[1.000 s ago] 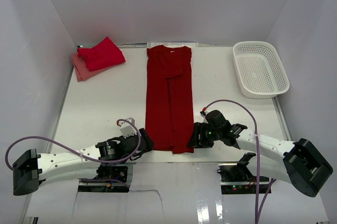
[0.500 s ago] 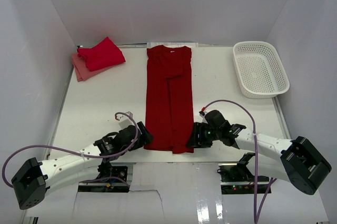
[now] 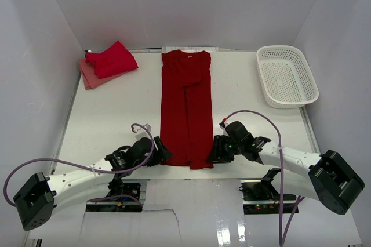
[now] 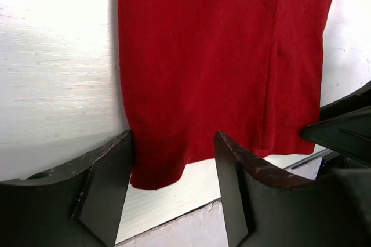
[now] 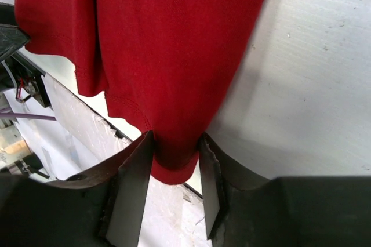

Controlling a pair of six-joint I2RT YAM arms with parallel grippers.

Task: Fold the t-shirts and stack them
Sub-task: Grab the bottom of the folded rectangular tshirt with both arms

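At the near edge of the table (image 3: 116, 113), the left gripper (image 4: 173, 148) and right gripper (image 5: 177, 142) have each narrowed around a hem corner of the red t-shirt (image 3: 185, 108) stretched down the table's middle, both partly open with nothing pinched yet, so the fold-over looks imminent.

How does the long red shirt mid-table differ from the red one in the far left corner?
The middle t-shirt is a long narrow strip on the table; the corner t-shirt is a compact bundle atop a salmon-pink shirt. The middle t-shirt is darker than the corner one. Both are red cloth.
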